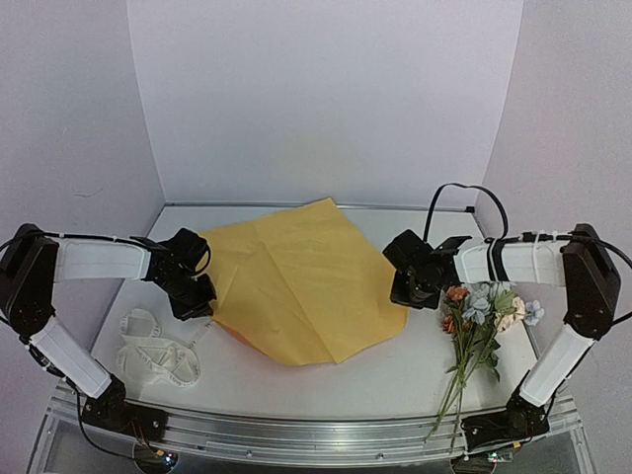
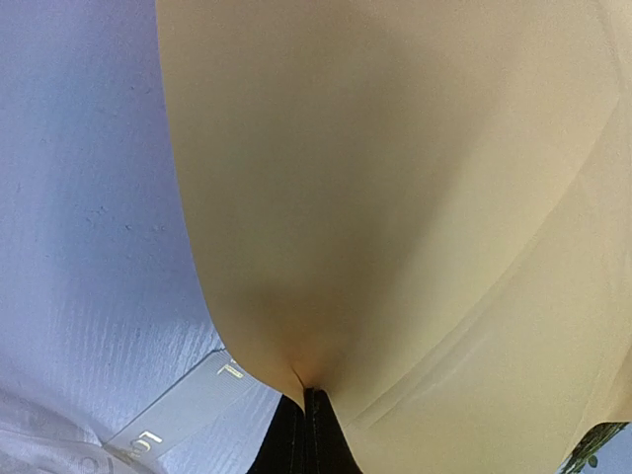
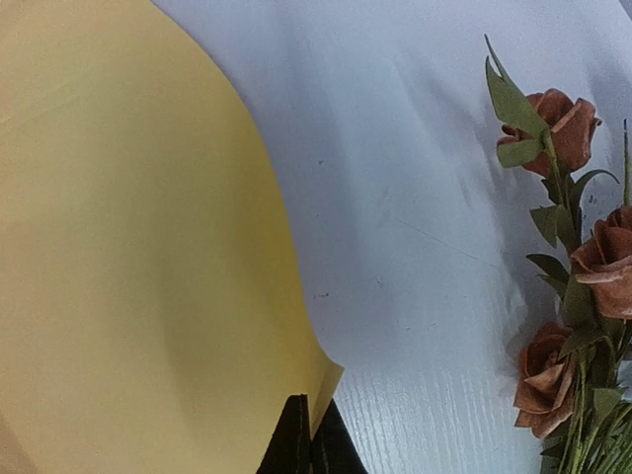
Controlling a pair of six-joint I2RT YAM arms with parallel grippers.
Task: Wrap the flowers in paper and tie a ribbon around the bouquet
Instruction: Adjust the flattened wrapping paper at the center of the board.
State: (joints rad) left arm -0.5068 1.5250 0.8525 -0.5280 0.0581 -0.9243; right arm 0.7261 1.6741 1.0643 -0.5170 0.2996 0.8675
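Paper (image 1: 296, 281): one creased sheet, yellow face up, lying mid-tabletop (image 1: 395, 380), its left corner pinched between the pressed-together fingers of the left hand (image 2: 308, 425) and its right corner nipped likewise by the right hand (image 3: 308, 444). Flowers (image 1: 484, 308): loose bunch, unwrapped, just right of the sheet, stems toward the near edge; ribbon (image 1: 158, 355): coiled at near left. Risk, as judged: both holds bite only the corner tips, so an uneven pull could slip or tear the sheet, or drag its edge into the blooms.
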